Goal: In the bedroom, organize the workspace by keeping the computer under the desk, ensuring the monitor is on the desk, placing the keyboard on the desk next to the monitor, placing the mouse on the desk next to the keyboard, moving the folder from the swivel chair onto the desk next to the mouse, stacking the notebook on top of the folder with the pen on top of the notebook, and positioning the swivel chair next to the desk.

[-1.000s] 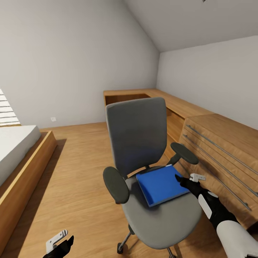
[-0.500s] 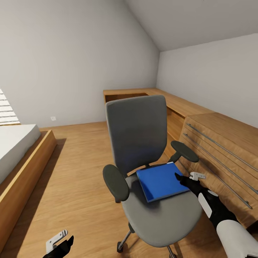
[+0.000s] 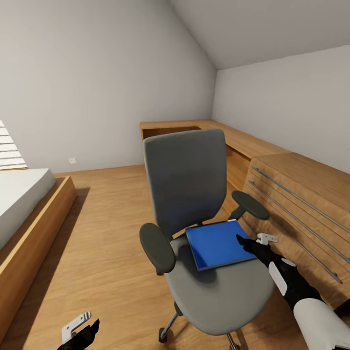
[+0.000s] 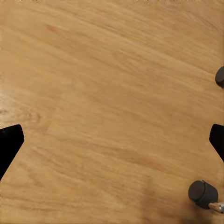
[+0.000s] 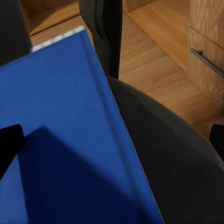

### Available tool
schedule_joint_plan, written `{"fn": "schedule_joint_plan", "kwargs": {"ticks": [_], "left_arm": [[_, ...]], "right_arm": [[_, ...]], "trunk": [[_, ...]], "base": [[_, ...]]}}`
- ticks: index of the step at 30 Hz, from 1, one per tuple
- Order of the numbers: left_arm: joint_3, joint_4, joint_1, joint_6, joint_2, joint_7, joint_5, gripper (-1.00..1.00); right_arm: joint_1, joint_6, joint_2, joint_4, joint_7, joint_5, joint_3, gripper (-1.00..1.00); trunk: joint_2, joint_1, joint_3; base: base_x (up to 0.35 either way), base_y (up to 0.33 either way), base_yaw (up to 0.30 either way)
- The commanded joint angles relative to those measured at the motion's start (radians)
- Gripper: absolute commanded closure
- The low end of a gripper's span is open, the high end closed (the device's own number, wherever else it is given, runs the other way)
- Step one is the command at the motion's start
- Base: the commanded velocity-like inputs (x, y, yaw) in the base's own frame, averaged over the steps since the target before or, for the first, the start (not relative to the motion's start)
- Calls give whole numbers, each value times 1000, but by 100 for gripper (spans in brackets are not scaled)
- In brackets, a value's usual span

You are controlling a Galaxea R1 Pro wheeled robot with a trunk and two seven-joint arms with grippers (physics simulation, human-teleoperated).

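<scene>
The grey swivel chair (image 3: pixel 187 175) stands on the wooden floor with its back upright. The bright blue folder (image 3: pixel 216 245) lies on its seat, close to the right armrest. My right gripper (image 3: pixel 253 241) is open at the folder's right edge. In the right wrist view its fingertips (image 5: pixel 9 142) are spread wide over the folder (image 5: pixel 60 116), casting a shadow on it. My left gripper (image 3: pixel 81 326) hangs low over the floor, open and holding nothing. The desk, monitor, keyboard, mouse, computer, notebook and pen are out of view.
A light wooden drawer unit (image 3: pixel 301 204) with long metal handles stands just right of the chair. A wooden counter (image 3: pixel 218 131) runs along the far wall. A bed (image 3: pixel 19 204) in a wooden frame is at the left. Chair casters (image 4: pixel 203 193) are near my left gripper.
The view shifted slightly. The folder sits a little closer to the chair back, with a shadow now under its front edge. My right gripper has barely moved.
</scene>
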Motion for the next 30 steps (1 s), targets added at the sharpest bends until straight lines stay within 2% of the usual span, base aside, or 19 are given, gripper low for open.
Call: {"fn": "schedule_joint_plan", "kwargs": {"ticks": [1,7,20,30], "left_arm": [[-1,-2,0,5,1,3,10,-100],[-1,-2,1,5,1,3,10,-100],[-1,-2,1,6,2,3,10,-100],[-1,-2,0,6,2,3,10,-100]], "right_arm": [[0,6,1,18,6,-5,-2,-100],[0,6,1,19,5,-4,-1,-100],[0,6,1,20,2,0,1,-100],[0,6,1,19,2,0,1,-100]], "trunk": [[0,0,-1],[0,0,-1],[0,0,-1],[0,0,-1]], "base": [[-104,0,0],[-185,0,0],[-47,0,0],[-248,0,0]]}}
